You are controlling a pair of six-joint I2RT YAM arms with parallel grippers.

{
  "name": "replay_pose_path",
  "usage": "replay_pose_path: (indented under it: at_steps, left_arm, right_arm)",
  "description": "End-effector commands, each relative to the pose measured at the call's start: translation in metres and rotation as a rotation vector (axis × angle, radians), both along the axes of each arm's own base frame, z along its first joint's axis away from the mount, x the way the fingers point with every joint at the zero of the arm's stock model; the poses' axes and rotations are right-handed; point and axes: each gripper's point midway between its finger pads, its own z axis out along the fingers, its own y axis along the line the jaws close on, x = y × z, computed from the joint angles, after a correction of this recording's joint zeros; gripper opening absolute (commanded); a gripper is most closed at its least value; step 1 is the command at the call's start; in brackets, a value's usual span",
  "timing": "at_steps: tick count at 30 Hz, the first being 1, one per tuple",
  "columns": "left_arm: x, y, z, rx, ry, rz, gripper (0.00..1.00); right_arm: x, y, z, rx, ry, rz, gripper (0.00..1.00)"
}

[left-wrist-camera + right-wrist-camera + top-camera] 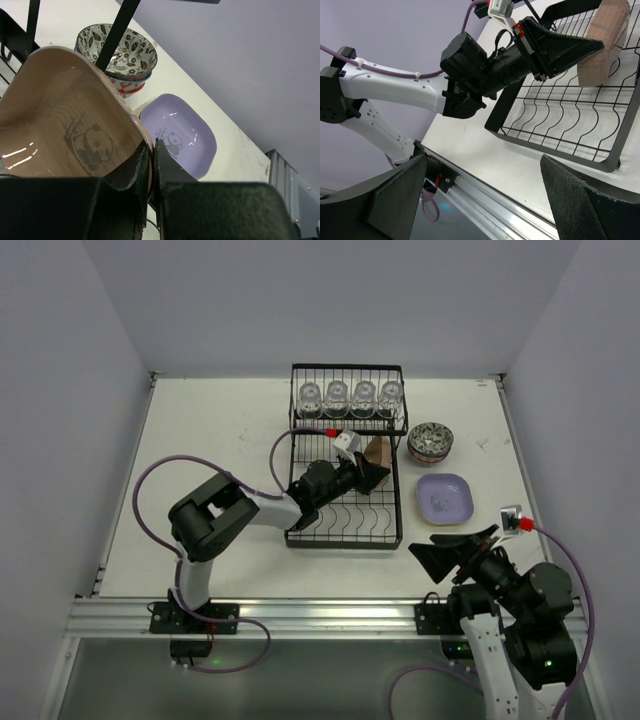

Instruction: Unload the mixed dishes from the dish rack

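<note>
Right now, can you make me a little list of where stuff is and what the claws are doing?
left claw: shut on brown plate's rim, in rack
right claw: open, empty
glasses: four, on rack's top shelf
bowls: stacked on table, right of rack
purple plate: flat on table, nearer than bowls

White tabletop (pixel 220 440), faintly scuffed, pale grey walls (pixel 300 300) rising at 9, 12 and 3 o'clock, aluminium rail (pixel 320 612) along its 6 o'clock edge, dark glossy panel (pixel 330 680) below that.
</note>
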Motion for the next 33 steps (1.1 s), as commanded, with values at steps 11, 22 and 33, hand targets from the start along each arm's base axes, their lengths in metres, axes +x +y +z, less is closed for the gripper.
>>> replay_pose_path:
  at_steps: [11,22,33]
  left_arm:
    - [0.008,0.008,0.037,-0.291,0.046,0.001,0.0]
    - [0.007,0.032,0.049,-0.485,0.101,0.072,0.0]
    - [0.004,0.037,0.053,-0.643,0.173,0.047,0.0]
  right_arm:
    - [-0.014,0.001,0.014,0.009,-0.039,0.014,0.97]
    - [-0.017,0.001,0.015,0.01,-0.048,0.017,0.97]
    - [-0.02,0.001,0.016,0.006,-0.051,0.023,0.97]
